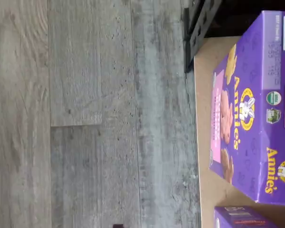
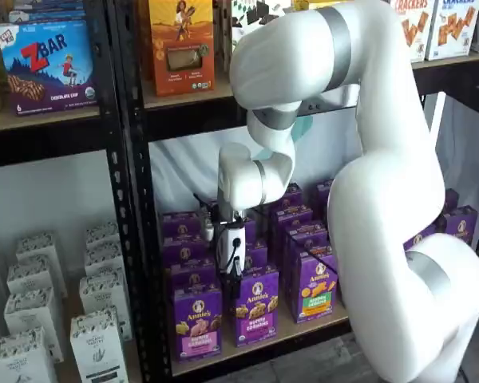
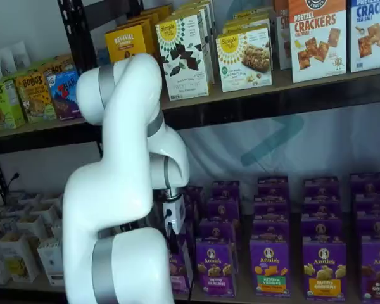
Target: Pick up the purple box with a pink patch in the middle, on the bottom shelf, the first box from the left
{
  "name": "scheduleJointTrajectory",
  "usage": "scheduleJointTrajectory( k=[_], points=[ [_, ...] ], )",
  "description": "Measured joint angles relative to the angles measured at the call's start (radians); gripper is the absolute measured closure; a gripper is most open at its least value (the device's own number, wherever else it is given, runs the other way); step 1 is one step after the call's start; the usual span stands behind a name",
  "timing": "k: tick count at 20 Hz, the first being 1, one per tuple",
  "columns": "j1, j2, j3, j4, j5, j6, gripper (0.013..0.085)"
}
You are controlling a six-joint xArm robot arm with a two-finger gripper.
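Wrist view, turned on its side: the small upright purple Annie's carton with white round logo and pink label band point(image 1: 247, 114) stands on the light wooden bottom shelf board point(image 1: 204, 85), close to the board's front edge and near the perforated black metal upright point(image 1: 195, 28), w/ "Neapolitan" legible on one side panel. A second purple carton point(image 1: 242, 217) sits just beside it, on the side away from the upright. Grey wood-plank floor point(image 1: 85, 114) fills the rest of the pic; no fingers visible here. In a shelf view, the white six-joint arm point(image 2: 383, 199) bends down in front of the rack, and the white-bodied gripper w/ black fingers point(image 2: 233, 281) hangs pointing down, a bit farther from the upright point(image 2: 132, 199) than the pink-band carton point(image 2: 197, 319) and above the front row, apart from every box. That carton is the front-row box nearest the upright, on the bottom shelf board point(image 2: 303, 333); next along, a like carton w/ purple band point(image 2: 255, 307), then one w/ orange picture and green band point(image 2: 315, 287). The fingers are hard to pick out vs. the dark cartons behind, but the jaws stand spread wide w/ nothing between them. In a shelf view, the arm point(image 3: 123, 190) covers most of the pink-band carton point(image 3: 181, 269); only a sliver shows past the arm, beside the purple-band carton point(image 3: 215, 266). The gripper point(image 3: 175, 244) hangs above that sliver, holding nothing.
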Motion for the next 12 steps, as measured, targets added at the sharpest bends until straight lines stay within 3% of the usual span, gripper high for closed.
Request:
scheduleJointTrajectory(
  k=[5,12],
  points=[
    [0.006,0.054,-0.041,-0.030,-0.037,0.032,0.0130],
    [0.014,0.119,-0.107,0.012,-0.053,0.002,0.0130]
  ],
)
